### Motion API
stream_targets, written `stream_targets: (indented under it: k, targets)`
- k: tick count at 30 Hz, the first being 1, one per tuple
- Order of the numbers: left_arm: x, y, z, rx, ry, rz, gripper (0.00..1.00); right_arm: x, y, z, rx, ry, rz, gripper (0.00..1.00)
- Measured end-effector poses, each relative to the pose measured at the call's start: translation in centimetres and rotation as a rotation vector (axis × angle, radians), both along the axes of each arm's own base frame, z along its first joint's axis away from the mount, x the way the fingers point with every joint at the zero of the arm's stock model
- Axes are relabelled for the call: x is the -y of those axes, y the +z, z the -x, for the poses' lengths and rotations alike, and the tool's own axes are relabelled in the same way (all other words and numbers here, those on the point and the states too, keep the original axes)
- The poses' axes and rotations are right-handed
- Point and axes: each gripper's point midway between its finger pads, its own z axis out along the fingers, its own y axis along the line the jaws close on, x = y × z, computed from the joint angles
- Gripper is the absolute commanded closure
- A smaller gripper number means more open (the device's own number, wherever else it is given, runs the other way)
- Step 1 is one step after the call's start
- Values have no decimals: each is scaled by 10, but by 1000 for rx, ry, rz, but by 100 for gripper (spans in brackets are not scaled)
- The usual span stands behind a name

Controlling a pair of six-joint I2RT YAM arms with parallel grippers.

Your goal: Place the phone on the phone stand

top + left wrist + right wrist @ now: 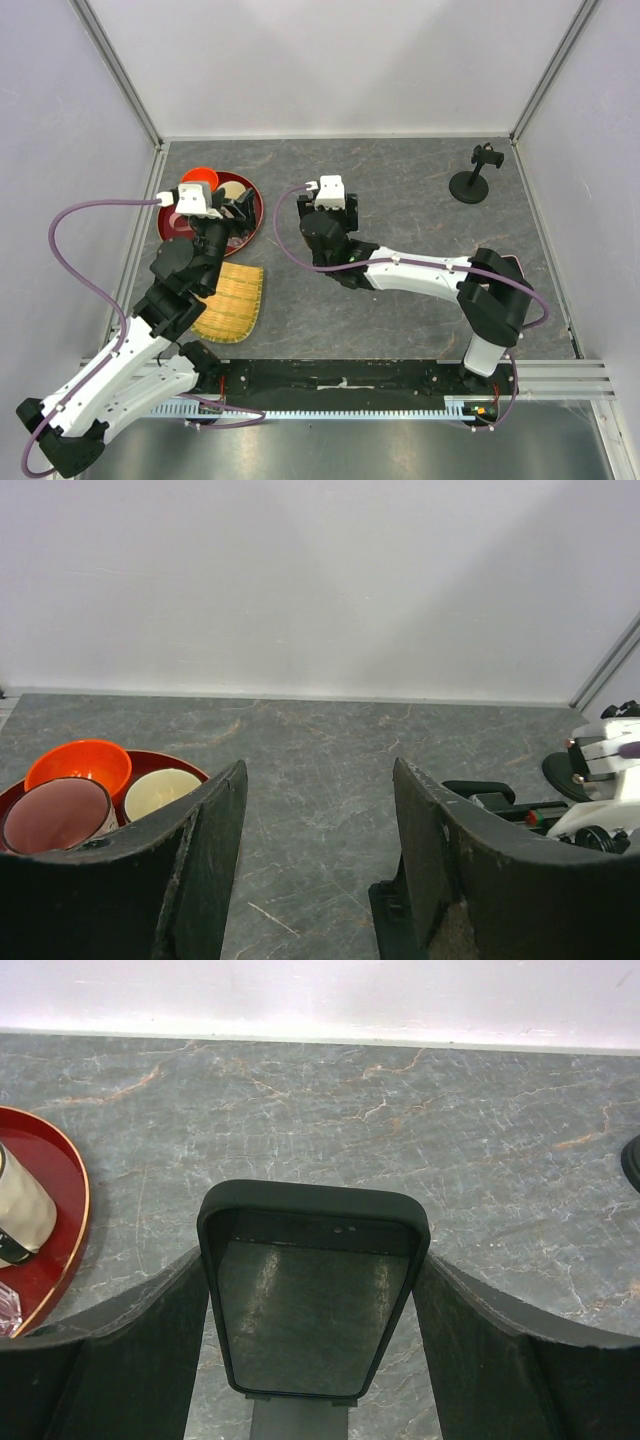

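Left gripper [320, 780] and right gripper [312, 1260] are black, arms [420, 272] white, cables [105, 204] purple.

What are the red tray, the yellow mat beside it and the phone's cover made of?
The red tray looks like lacquered wood or glossy plastic: smooth, shiny, with a thin gold rim. The yellow mat seems woven bamboo or straw: fine parallel strips show. The phone wears a matte black cover, probably rubbery silicone or plastic, since its rounded edge gives no glare.

Black phone [315, 1300] between fingers [110, 1360], stand [474, 182] back-right
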Motion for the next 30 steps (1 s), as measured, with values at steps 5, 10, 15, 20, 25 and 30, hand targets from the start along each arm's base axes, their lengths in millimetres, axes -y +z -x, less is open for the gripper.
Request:
stream_targets:
  k: [5, 10, 15, 20, 25, 30]
  targets:
    - [4, -4, -2, -9, -13, -11, 34, 0, -7, -5, -18, 12, 26, 100]
    - [7, -7, -4, -19, -17, -20, 34, 0, -11, -7, -29, 17, 38, 100]
    - [9, -8, -5, -20, -30, -25, 34, 1, -21, -10, -43, 11, 58, 100]
    - [9, -10, -7, -28, -25, -31, 34, 2, -25, -12, -48, 6, 54, 100]
    - [11, -12, -8, -33, -29, -36, 34, 4, -25, -14, -47, -2, 36, 100]
    - [10, -13, -9, -36, -25, -38, 34, 4, -26, -14, -51, -7, 15, 100]
